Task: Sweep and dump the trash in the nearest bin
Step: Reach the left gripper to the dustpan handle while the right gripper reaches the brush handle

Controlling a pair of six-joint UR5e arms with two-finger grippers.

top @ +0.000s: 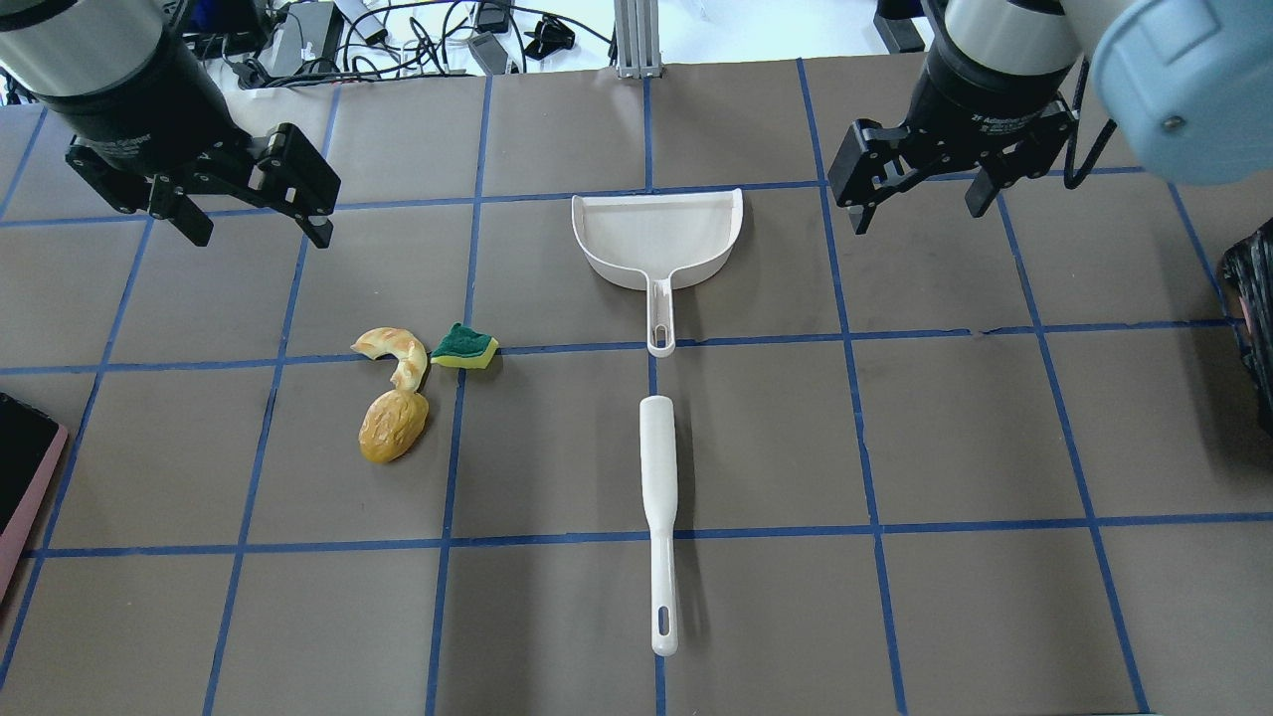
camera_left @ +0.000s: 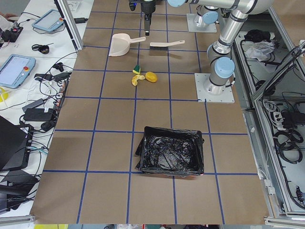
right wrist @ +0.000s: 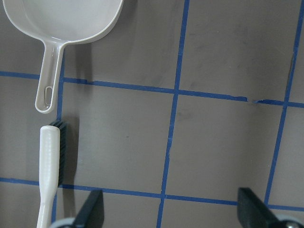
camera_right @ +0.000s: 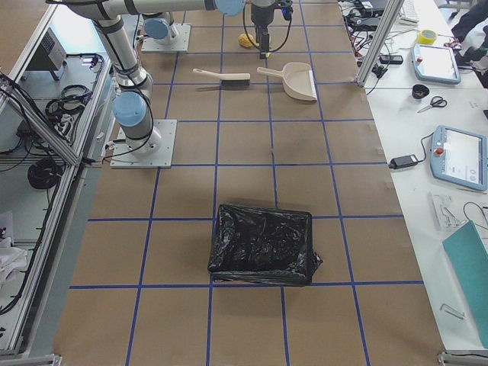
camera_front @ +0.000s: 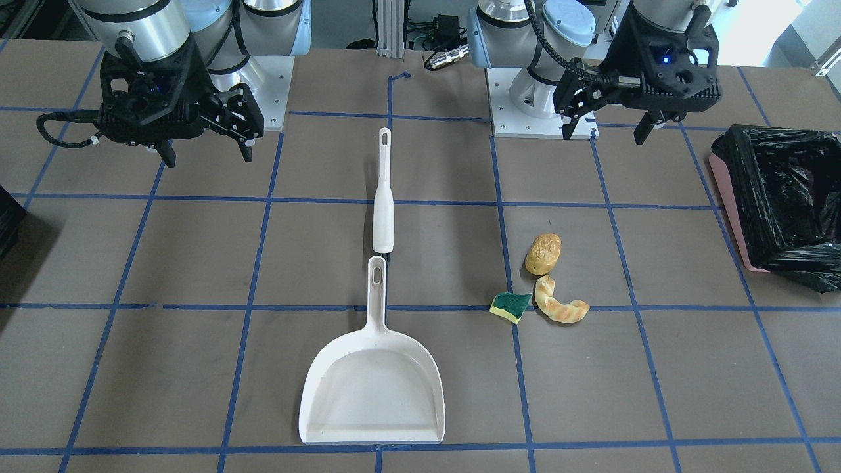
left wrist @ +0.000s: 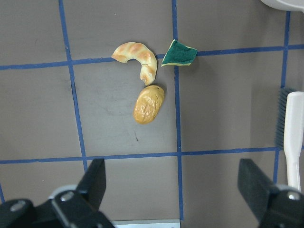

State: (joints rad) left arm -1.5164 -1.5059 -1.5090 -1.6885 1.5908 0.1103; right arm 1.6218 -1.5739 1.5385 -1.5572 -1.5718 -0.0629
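Observation:
The trash lies in a cluster on the brown table: a potato-like piece [camera_front: 543, 253] [top: 394, 426] [left wrist: 148, 104], a green-and-yellow sponge piece [camera_front: 510, 306] [top: 463, 347] [left wrist: 178, 53] and a croissant-like piece [camera_front: 560, 303] [top: 396, 350] [left wrist: 137, 57]. The pink bin with a black bag [camera_front: 731, 209] [top: 35, 477] [camera_left: 169, 129] stands at the table's end on my left side. My left gripper [top: 261, 237] [camera_front: 608, 128] [left wrist: 173, 183] hangs open and empty above the table near the trash. My right gripper [top: 920, 214] [camera_front: 205, 150] [right wrist: 171, 209] hangs open and empty.
A white dustpan [camera_front: 371, 387] [top: 656, 234] [right wrist: 61, 19] and a white brush [camera_front: 383, 197] [top: 658, 497] [right wrist: 50, 166] lie in line at the table's middle. A second black-bagged bin [camera_right: 263, 244] [top: 1253, 318] stands at the right end.

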